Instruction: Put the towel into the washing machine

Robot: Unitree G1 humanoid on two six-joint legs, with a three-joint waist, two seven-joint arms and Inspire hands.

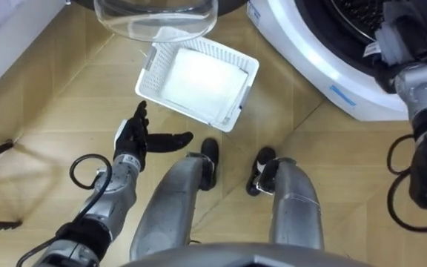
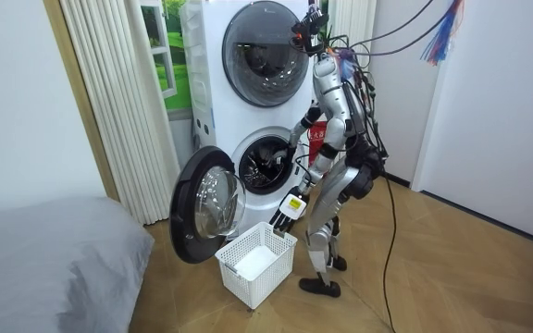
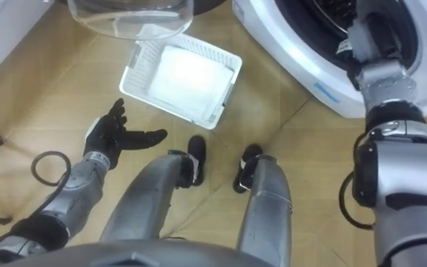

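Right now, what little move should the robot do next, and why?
Probably open the right hand to let the towel go in the washing machine: that arm reaches into the open drum, while the left hand hangs open and empty near the basket.

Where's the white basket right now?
The white basket sits on the floor ahead of the robot's feet, beside the open glass door and left of the washing machine.

The towel (image 1: 199, 80) is in the right hand, the basket (image 1: 150, 74) at twelve o'clock; the washing machine (image 1: 310, 63) stands at two, its door (image 1: 156, 18) beyond the basket.
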